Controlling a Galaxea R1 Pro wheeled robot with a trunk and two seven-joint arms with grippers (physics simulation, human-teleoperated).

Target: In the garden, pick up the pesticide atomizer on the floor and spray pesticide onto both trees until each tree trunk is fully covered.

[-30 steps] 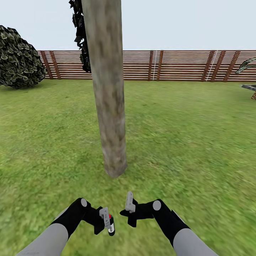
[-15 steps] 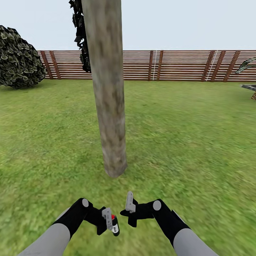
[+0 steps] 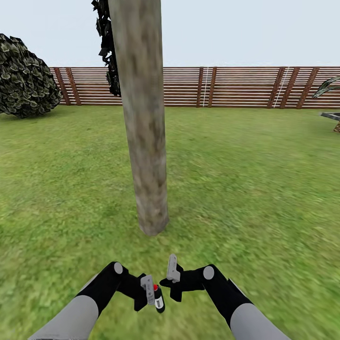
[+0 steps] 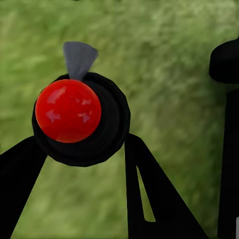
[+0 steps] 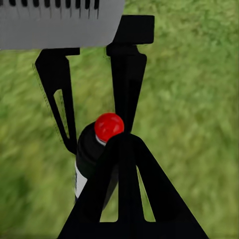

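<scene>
Green lawn [image 3: 245,189] spreads out below me to the wooden fence [image 3: 236,87]. One thick pale tree trunk [image 3: 144,141] rises from the grass just ahead of me. A dark round bush [image 3: 23,78] sits on it far left.

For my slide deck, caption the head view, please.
Left end effector holds a spray bottle before a tree trunk on the lawn.

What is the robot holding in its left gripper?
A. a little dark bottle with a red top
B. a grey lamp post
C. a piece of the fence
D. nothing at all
A: the left gripper is closed around the pesticide atomizer, a small dark bottle whose round red top sits between the black fingers in the left wrist view.
</scene>
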